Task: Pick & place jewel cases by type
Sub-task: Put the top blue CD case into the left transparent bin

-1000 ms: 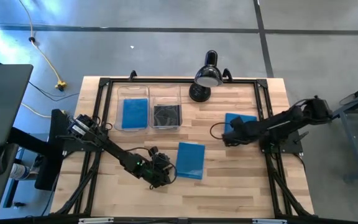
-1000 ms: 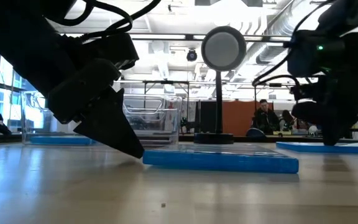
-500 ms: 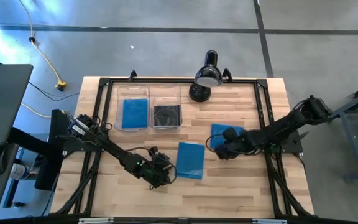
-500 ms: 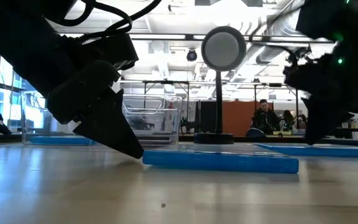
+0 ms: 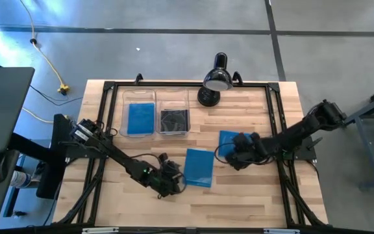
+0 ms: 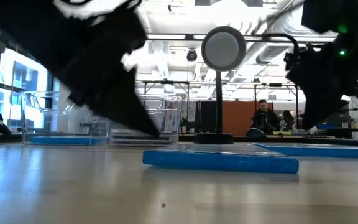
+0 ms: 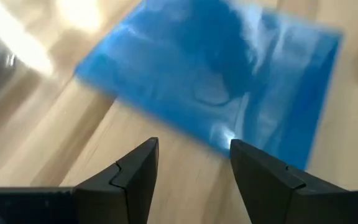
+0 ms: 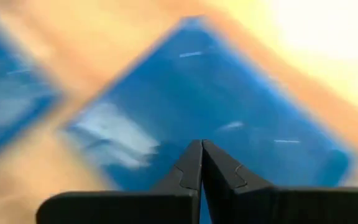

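The left gripper [image 7: 188, 165], jaws parted and empty, faces a blue case [image 5: 199, 167] flat on the surface [image 5: 239, 195]; it may skid. The right gripper [image 8: 201, 163], jaws closed, is raised above another blue case [image 5: 228, 138].

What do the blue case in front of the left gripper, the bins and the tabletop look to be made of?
Blue jewel case: translucent glossy plastic, judging by the glare and shapes showing through. Bins: clear hard plastic; their contents show through the walls. Tabletop: pale wood, apparently strips joined, with visible grain lines.
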